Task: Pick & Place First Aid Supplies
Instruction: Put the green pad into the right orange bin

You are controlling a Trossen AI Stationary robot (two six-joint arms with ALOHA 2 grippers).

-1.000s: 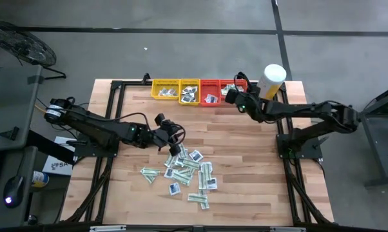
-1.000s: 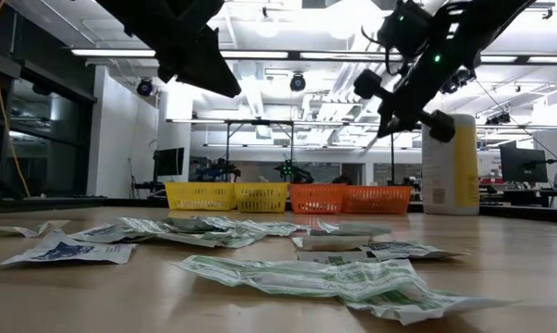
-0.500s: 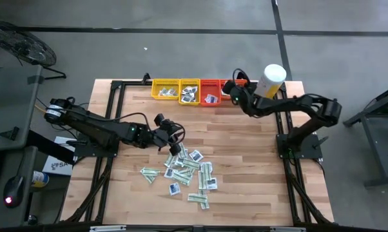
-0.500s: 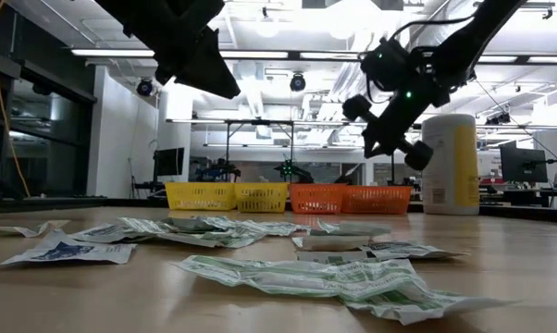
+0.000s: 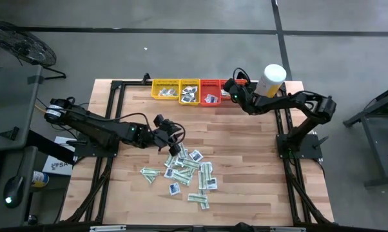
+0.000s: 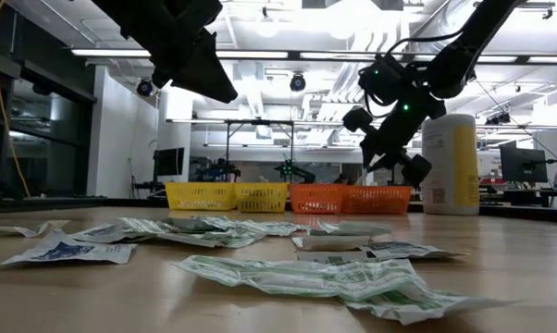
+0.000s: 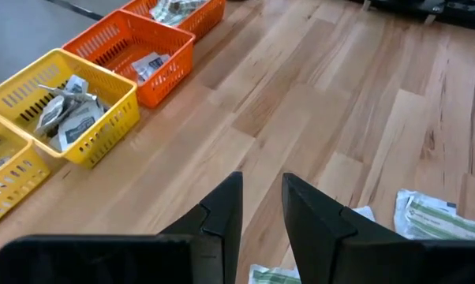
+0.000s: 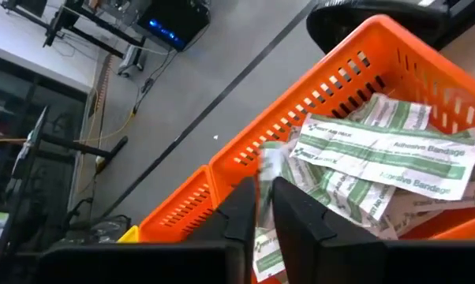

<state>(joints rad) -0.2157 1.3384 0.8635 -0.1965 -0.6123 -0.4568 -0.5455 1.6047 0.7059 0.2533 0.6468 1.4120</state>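
Jaws of the right gripper [image 8: 263, 207], narrowly parted, pinch a green-and-white paper strip [image 8: 266, 207] hanging lengthwise over an orange mesh tray [image 8: 316, 106] of flat bandage packets [image 8: 379, 154]. Four plastic trays stand in a row, two yellow [image 5: 165, 89], two orange. Left gripper [image 5: 173, 136], jaws slightly apart and empty, hovers beside a scattered pile of packets [image 5: 191, 171] on the wooden table [image 5: 245, 161].

White-and-green striped packets [image 5: 189, 169] on pale wood table [image 5: 245, 161]; yellow trays [image 5: 176, 90], orange-red trays [image 5: 210, 90], white-and-yellow canister [image 5: 271, 80].
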